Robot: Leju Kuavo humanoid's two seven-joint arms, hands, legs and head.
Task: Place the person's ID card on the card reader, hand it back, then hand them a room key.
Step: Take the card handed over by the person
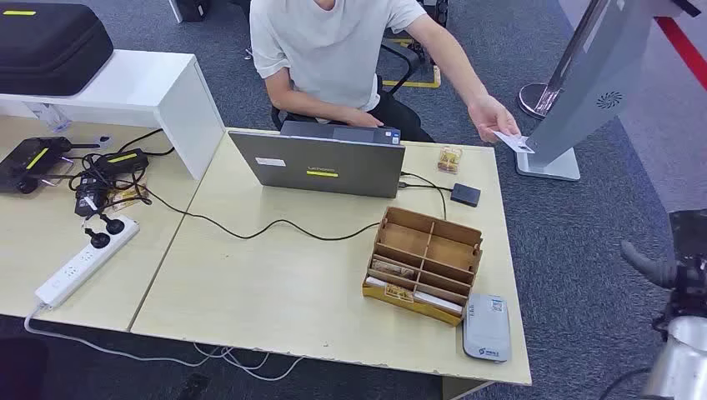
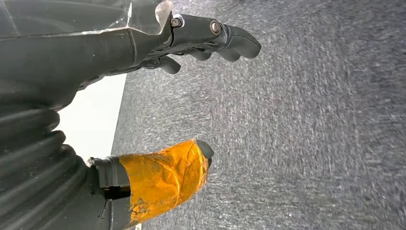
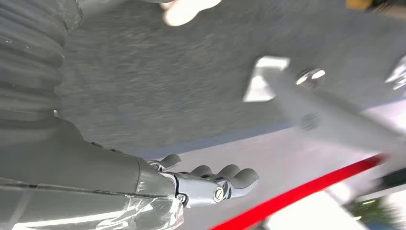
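A person in a white shirt sits behind the table and holds a white ID card (image 1: 512, 142) out past the table's far right corner. The grey card reader (image 1: 487, 327) lies flat at the table's front right. Beside it stands a wooden divider box (image 1: 425, 262) with cards in its front slots. My right hand (image 1: 677, 268) hovers over the carpet to the right of the table, well short of the card, and the right wrist view shows its dark fingers (image 3: 225, 178) loosely bent and holding nothing. My left hand (image 2: 95, 52) hangs over grey carpet, its orange-taped thumb (image 2: 165, 177) apart from the fingers (image 2: 230, 43).
A grey laptop (image 1: 321, 165) stands open at the table's back, with a small black box (image 1: 466, 194) cabled to it. A white power strip (image 1: 83, 262), tangled cables and a controller (image 1: 33, 158) sit at the left. A grey kiosk stand (image 1: 584, 83) rises at the right.
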